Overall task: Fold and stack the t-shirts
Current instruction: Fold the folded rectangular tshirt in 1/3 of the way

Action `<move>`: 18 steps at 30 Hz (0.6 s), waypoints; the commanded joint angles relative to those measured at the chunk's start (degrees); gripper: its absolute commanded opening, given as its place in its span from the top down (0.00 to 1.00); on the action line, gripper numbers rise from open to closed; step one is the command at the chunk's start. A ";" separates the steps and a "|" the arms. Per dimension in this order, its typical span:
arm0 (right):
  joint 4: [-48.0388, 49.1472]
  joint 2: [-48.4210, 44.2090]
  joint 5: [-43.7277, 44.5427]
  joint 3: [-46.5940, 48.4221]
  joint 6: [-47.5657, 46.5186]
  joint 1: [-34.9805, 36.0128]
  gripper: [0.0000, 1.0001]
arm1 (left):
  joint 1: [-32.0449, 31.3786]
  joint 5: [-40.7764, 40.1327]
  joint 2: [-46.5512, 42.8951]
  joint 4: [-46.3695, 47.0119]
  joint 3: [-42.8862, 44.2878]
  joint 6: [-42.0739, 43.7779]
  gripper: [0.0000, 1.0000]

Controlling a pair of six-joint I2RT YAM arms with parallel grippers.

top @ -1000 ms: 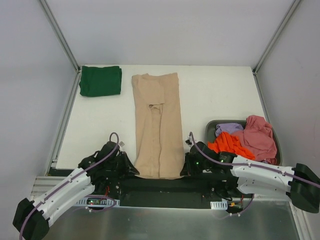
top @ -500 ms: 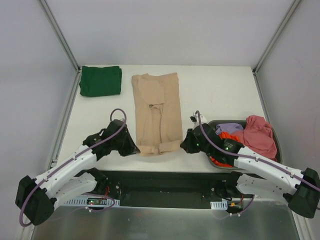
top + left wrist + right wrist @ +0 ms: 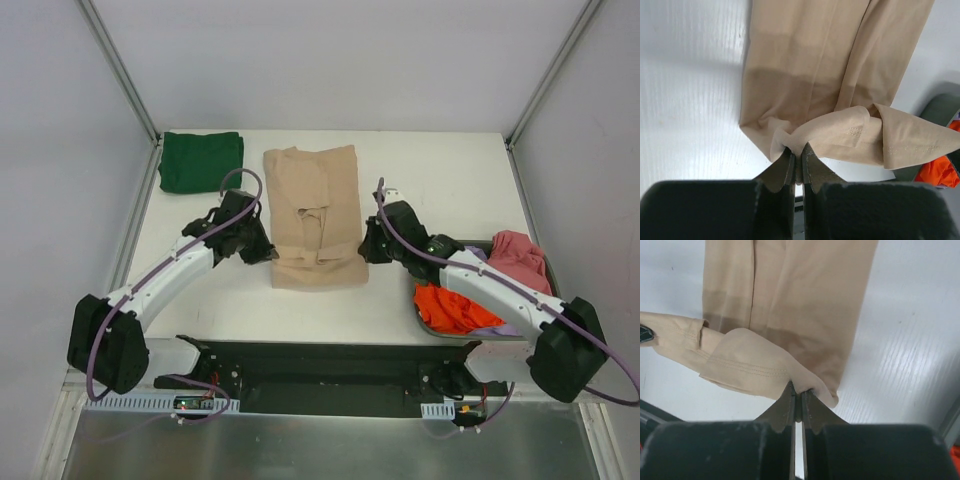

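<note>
The left gripper and the right gripper each pinch a hem corner of the beige t-shirt — hem doubled back over its body; the shirt lies centrally on the table. The dark green t-shirt sits folded — far-left corner.

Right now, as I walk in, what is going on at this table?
Two robot arms are folding a beige shirt. The left gripper and the right gripper are each shut on a corner of its near hem, lifted and doubled over the rest. A green shirt lies folded at the far left. An orange shirt and a pink shirt wait in the tub.
</note>
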 commanded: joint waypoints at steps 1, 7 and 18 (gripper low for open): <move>3.47 5.58 -2.37 6.70 -4.32 -3.38 1.00 | 2.88 1.71 5.16 2.06 6.20 5.18 1.00; 4.52 14.28 -4.66 13.47 -8.18 -7.07 1.00 | 6.48 4.34 15.53 2.15 13.76 10.18 1.00; 7.77 27.47 -10.03 22.09 -9.60 -12.00 1.00 | 11.67 6.90 28.10 2.50 21.85 11.33 1.00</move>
